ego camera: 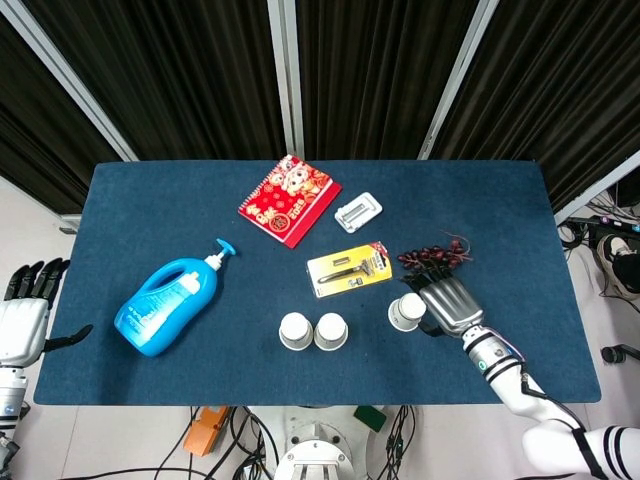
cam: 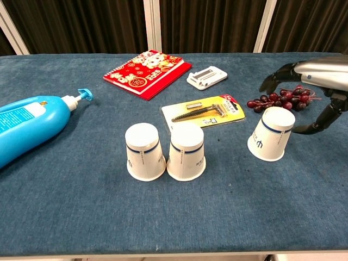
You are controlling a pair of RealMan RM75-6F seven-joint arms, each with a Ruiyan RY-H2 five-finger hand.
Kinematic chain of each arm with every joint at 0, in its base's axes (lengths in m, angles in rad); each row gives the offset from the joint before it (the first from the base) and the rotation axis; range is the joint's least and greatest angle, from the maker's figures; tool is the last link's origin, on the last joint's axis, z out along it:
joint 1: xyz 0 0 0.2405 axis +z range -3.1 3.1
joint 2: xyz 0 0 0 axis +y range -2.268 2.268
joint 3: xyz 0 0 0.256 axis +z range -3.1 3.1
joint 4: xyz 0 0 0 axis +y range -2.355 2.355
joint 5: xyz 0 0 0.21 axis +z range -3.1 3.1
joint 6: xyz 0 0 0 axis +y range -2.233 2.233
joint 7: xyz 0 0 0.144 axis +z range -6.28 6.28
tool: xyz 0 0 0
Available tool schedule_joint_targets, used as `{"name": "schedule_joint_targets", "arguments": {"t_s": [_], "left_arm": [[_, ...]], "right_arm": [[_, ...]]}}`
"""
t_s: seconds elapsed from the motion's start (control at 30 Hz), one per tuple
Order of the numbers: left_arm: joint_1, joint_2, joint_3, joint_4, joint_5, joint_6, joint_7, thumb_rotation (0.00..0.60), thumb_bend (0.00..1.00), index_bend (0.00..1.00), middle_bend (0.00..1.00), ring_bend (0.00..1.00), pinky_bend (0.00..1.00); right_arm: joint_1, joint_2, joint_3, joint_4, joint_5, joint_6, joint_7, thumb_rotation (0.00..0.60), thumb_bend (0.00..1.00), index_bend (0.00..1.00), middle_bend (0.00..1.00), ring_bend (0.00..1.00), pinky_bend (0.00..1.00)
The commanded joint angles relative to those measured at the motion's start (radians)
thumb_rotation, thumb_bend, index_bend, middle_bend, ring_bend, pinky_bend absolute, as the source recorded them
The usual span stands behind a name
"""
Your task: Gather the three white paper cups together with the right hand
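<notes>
Three white paper cups stand upside down on the blue table (ego camera: pixel 520 250): the left cup (cam: pixel 144 151) and middle cup (cam: pixel 186 151) sit side by side near the front edge, just about touching at their rims in the chest view, while the third cup (cam: pixel 271 134) stands apart to their right. The right hand (ego camera: pixel 447 302) is just beside that third cup on its far right side; the chest view shows its dark fingers (cam: pixel 271 80) spread and curved, arching above and behind the cup with nothing between them, and whether any fingertip touches the cup wall cannot be told. The head view shows what the chest view cuts off: the back of the hand, the wrist and the white forearm running off toward the lower right corner. It also shows the left hand (ego camera: pixel 25 310) hanging off the table's left edge, fingers apart and holding nothing; the chest view does not reach it. Behind the third cup lies a bunch of grapes (cam: pixel 283 100), partly under the right hand's fingers. A yellow razor pack (ego camera: pixel 349 269) lies behind the middle cup, a red notebook (ego camera: pixel 289 199) and a small white case (ego camera: pixel 358 212) further back, and a blue pump bottle (ego camera: pixel 168 299) on its side at the left.
</notes>
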Motion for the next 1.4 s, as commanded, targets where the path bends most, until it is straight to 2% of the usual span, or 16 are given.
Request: {"name": "schedule_joint_targets", "arguments": {"t_s": [0.03, 0.4, 0.53, 0.63, 0.87, 1.0, 1.13, 1.3, 1.4], "left_arm": [[0.0, 0.005, -0.001, -0.007, -0.003, 0.0, 0.006, 0.521, 0.15, 0.02, 0.06, 0.0, 0.0], [0.004, 0.015, 0.0, -0.021, -0.014, 0.0, 0.022, 0.521, 0.15, 0.02, 0.06, 0.0, 0.0], [0.005, 0.015, -0.001, -0.021, -0.015, 0.001, 0.023, 0.519, 0.15, 0.02, 0.06, 0.0, 0.0], [0.005, 0.015, -0.001, -0.02, -0.016, 0.001, 0.022, 0.518, 0.15, 0.02, 0.06, 0.0, 0.0], [0.007, 0.015, 0.0, -0.016, -0.018, 0.001, 0.018, 0.52, 0.15, 0.02, 0.06, 0.0, 0.0], [0.008, 0.016, 0.001, -0.016, -0.014, 0.004, 0.015, 0.519, 0.15, 0.02, 0.06, 0.0, 0.0], [0.011, 0.017, 0.003, -0.013, -0.014, 0.007, 0.014, 0.518, 0.15, 0.02, 0.06, 0.0, 0.0], [0.015, 0.015, 0.003, -0.01, -0.016, 0.01, 0.012, 0.519, 0.15, 0.02, 0.06, 0.0, 0.0], [0.015, 0.014, 0.003, -0.004, -0.017, 0.009, 0.008, 0.518, 0.15, 0.02, 0.06, 0.0, 0.0]], "right_arm": [[0.002, -0.018, 0.003, 0.025, 0.005, -0.017, 0.008, 0.6, 0.38, 0.3, 0.25, 0.08, 0.03], [0.012, -0.042, 0.023, 0.058, 0.003, -0.042, 0.017, 0.6, 0.38, 0.38, 0.3, 0.11, 0.03], [0.007, -0.04, 0.027, 0.053, -0.003, -0.027, 0.012, 0.6, 0.39, 0.47, 0.39, 0.2, 0.05], [-0.001, -0.029, 0.031, 0.038, -0.017, -0.013, 0.02, 0.6, 0.41, 0.52, 0.43, 0.24, 0.05], [-0.013, 0.037, 0.058, -0.069, -0.107, 0.034, 0.066, 0.6, 0.42, 0.52, 0.43, 0.24, 0.05], [0.031, 0.069, 0.111, -0.139, -0.132, 0.003, 0.089, 0.6, 0.42, 0.52, 0.43, 0.24, 0.05], [0.093, 0.078, 0.168, -0.186, -0.095, -0.055, 0.089, 0.6, 0.41, 0.52, 0.43, 0.24, 0.06], [0.192, 0.039, 0.215, -0.204, -0.011, -0.147, 0.061, 0.6, 0.42, 0.52, 0.43, 0.24, 0.06], [0.246, -0.002, 0.224, -0.191, 0.046, -0.171, 0.008, 0.6, 0.42, 0.52, 0.43, 0.24, 0.06]]}}
